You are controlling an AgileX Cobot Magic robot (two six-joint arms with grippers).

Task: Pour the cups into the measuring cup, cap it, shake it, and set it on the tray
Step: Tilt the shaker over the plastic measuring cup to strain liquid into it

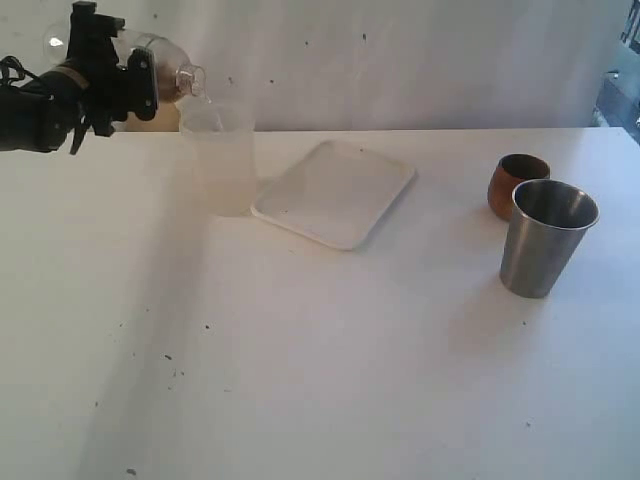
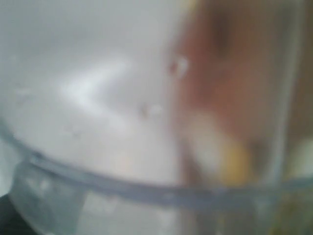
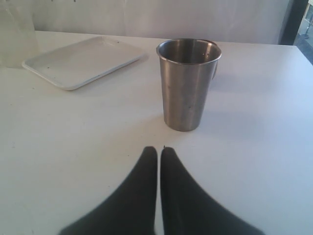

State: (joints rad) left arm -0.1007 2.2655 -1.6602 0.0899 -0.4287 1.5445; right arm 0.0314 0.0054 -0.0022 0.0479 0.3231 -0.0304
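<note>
My left gripper [image 1: 125, 80] is up at the back left, shut on the clear bottle. The bottle lies on its side with its neck right over the rim of the translucent measuring cup [image 1: 218, 165]. Blurred clear plastic [image 2: 146, 191] fills the left wrist view and hides the fingers. The steel tumbler [image 1: 545, 240] [image 3: 188, 83] stands upright at the right, with the brown wooden cup [image 1: 515, 182] just behind it. My right gripper [image 3: 159, 150] is shut and empty, low over the table a short way from the tumbler.
The white tray [image 1: 335, 190] [image 3: 78, 61] lies flat beside the measuring cup, between it and the two cups. A white wall runs behind the table's far edge. Small dark specks dot the near tabletop.
</note>
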